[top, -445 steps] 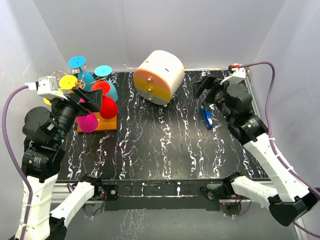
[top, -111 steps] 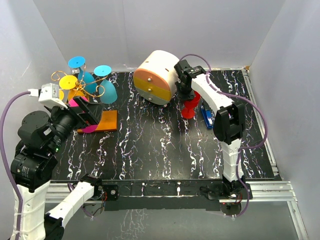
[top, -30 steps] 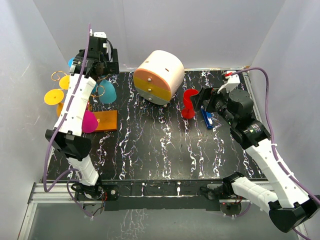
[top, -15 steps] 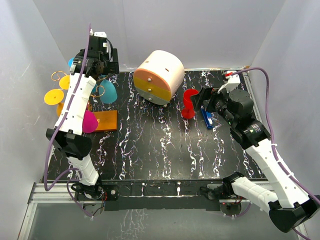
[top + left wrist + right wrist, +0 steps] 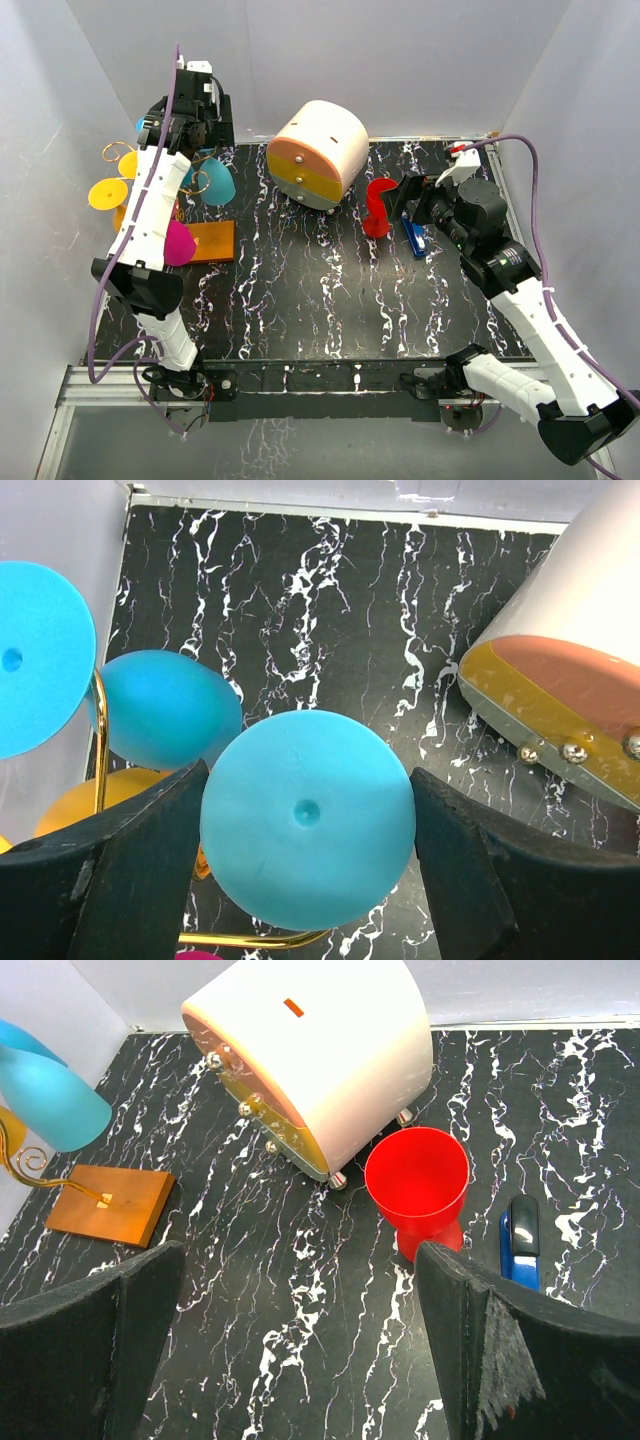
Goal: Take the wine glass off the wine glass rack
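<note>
The wine glass (image 5: pixel 307 817) hangs on the wine glass rack (image 5: pixel 210 240) at the far left corner of the desk (image 5: pixel 300 290). Its round foot is uppermost and faces the left wrist camera flat on. Its bowl (image 5: pixel 215 185) is lowest and sits toward the near edge, so the long axis runs steeply down with a lean. It is matte cyan, with a small dimple at the middle of the foot.

The left gripper (image 5: pixel 310 770) is above the glass with one of its fingers (image 5: pixel 130 870) on each side of the foot. The fingers meet the rim, but I cannot tell whether they squeeze it.

A second cyan glass (image 5: pixel 165 725) hangs just beside it on the left. A yellow glass (image 5: pixel 107 193) and a magenta glass (image 5: pixel 178 243) hang lower on the thin gold wire scrolls, above the flat orange base block. The white side wall (image 5: pixel 40 100) stands close to the rack.

Bare black marble with white veins lies between the rack and the rounded white-and-orange drawer box (image 5: pixel 318 152), and runs on to the near edge.

A red glass (image 5: pixel 418 1185) stands upright toward the far right of the desk, just beside a small blue object (image 5: pixel 522 1240). The right gripper (image 5: pixel 297 1255) hovers near them, its fingers spread wide and holding nothing.
</note>
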Controlling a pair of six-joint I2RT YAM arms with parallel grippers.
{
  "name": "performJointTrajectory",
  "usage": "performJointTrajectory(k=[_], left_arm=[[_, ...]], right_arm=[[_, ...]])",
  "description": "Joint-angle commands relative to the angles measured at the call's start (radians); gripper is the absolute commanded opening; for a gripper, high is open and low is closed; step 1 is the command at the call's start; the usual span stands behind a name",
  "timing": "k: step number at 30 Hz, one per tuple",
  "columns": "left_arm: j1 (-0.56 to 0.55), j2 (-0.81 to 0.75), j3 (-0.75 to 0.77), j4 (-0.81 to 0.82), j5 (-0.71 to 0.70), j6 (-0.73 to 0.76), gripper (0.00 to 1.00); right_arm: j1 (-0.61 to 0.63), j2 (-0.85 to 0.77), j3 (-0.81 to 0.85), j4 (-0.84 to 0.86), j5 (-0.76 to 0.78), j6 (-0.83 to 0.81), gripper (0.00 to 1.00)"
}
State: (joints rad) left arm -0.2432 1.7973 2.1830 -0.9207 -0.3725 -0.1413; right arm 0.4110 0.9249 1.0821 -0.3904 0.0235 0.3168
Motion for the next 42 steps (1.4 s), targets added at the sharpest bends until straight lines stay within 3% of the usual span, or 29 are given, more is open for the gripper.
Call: performJointTrajectory(k=[1, 23, 27, 32, 42], left_arm=[[0.007, -0.032, 0.052, -0.006, 0.021, 0.006, 0.61], [0.007, -0.201, -0.066, -0.003, 0.11, 0.021, 0.58], [0.007, -0.224, -0.107, 0.004, 0.07, 0.034, 0.58], [0.015, -0.222, -0.132, 0.02, -0.055, 0.061, 0.59], [0.063, -0.126, -0.046, 0.052, -0.006, 0.045, 0.6]], right_arm=[[-0.002, -0.001, 0.009, 0.055, 0.002, 0.001, 0.99], [-0.001, 0.022, 0.022, 0.049, -0.034, 0.046, 0.99], [-0.002, 0.029, 0.025, 0.049, -0.046, 0.056, 0.98], [-0.001, 0.029, 0.029, 0.048, -0.051, 0.064, 0.98], [-0.001, 0.032, 0.038, 0.04, -0.048, 0.064, 0.98]])
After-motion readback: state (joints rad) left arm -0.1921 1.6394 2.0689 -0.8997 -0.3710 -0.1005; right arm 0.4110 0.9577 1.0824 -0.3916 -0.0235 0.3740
